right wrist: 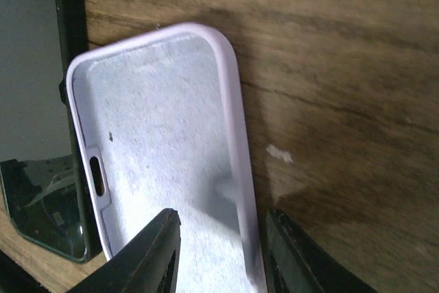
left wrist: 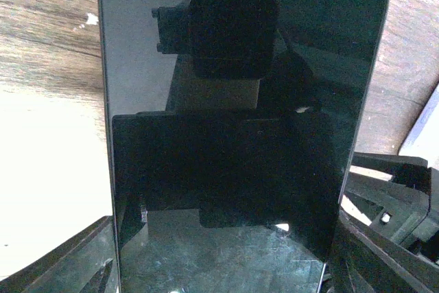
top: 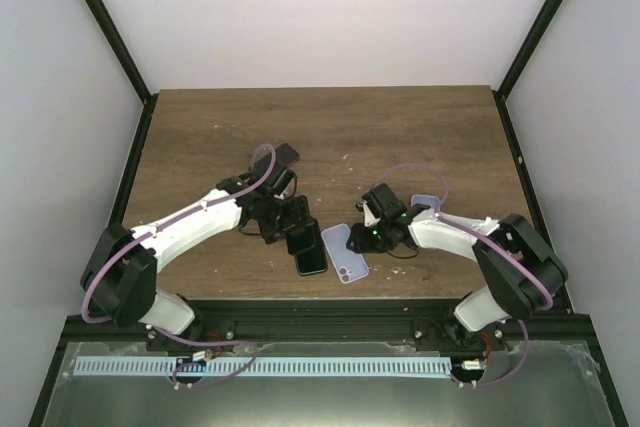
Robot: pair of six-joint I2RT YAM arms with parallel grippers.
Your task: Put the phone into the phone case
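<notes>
Case (top: 345,262) L side blkd: phone (top: 311,257) just beside; far tbl (top: 330,127) open.

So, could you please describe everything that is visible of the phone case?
The phone case is pale lilac, seemingly soft silicone with a paler fuzzy lining. It lies flat on the wooden table, open side up and empty, with rounded corners and an oval cut-out in one long wall. The dark phone is held above the table by the left gripper, close beside that wall. The right gripper straddles the opposite wall, one finger inside and one outside; whether it pinches is unclear.
</notes>
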